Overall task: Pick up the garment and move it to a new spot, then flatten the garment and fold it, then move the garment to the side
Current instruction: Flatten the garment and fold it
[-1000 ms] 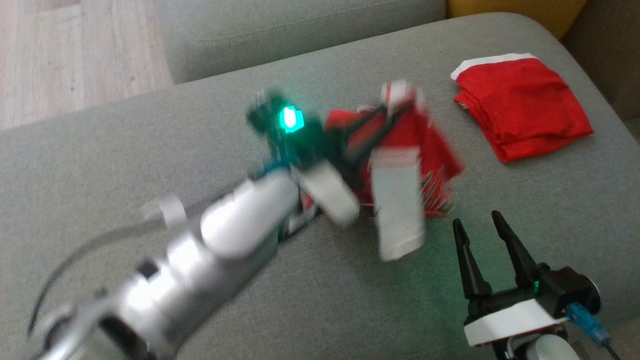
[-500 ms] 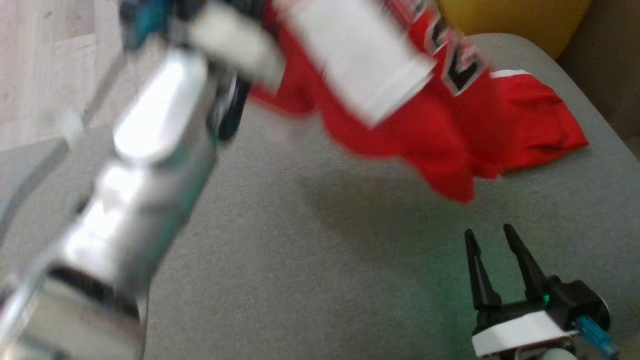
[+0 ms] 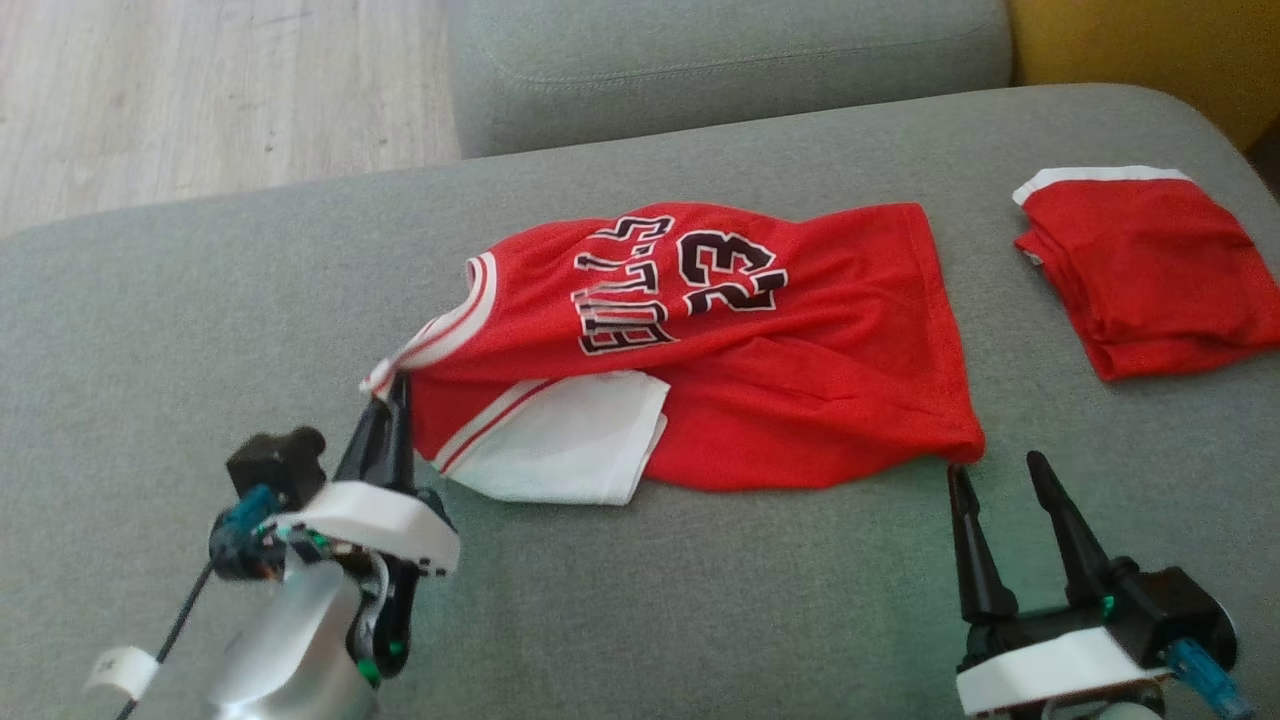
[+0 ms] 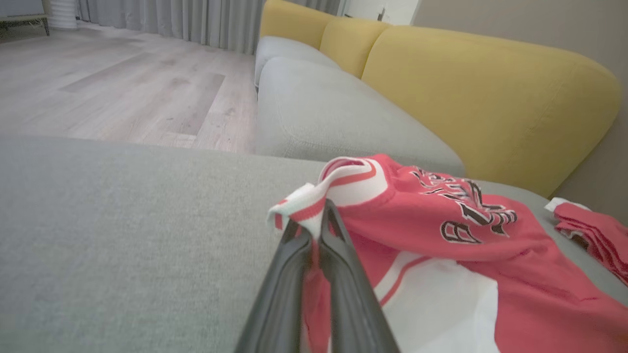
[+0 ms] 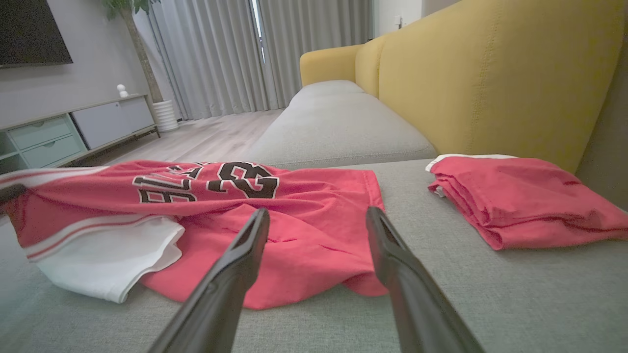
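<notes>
Red garment (image 3: 760,370) lies on the grey sofa (image 3: 640,600), left end effector (image 3: 397,392) pinching its striped trim (image 3: 440,340), right end effector (image 3: 998,468) wide open, empty, beside the hem (image 3: 940,330); flattening looks next, needing that hem gripped.

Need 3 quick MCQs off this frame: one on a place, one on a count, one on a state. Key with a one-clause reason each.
1. In the head view, where does the folded red garment lie relative to the jersey?
A) to its right, apart from it
B) to its left
C) on top of it

2. How many red garments lie on the grey sofa seat?
A) one
B) two
C) three

3. What state is the left claw in?
A) open above the seat
B) shut on the jersey
C) shut on nothing

Key:
1 A, it sits near the seat's right end with bare cushion between the two.
2 B, the spread jersey and the folded piece.
3 B, the left wrist view shows it pinching the white-and-red trim; the right claw stands open, holding nothing.
</notes>
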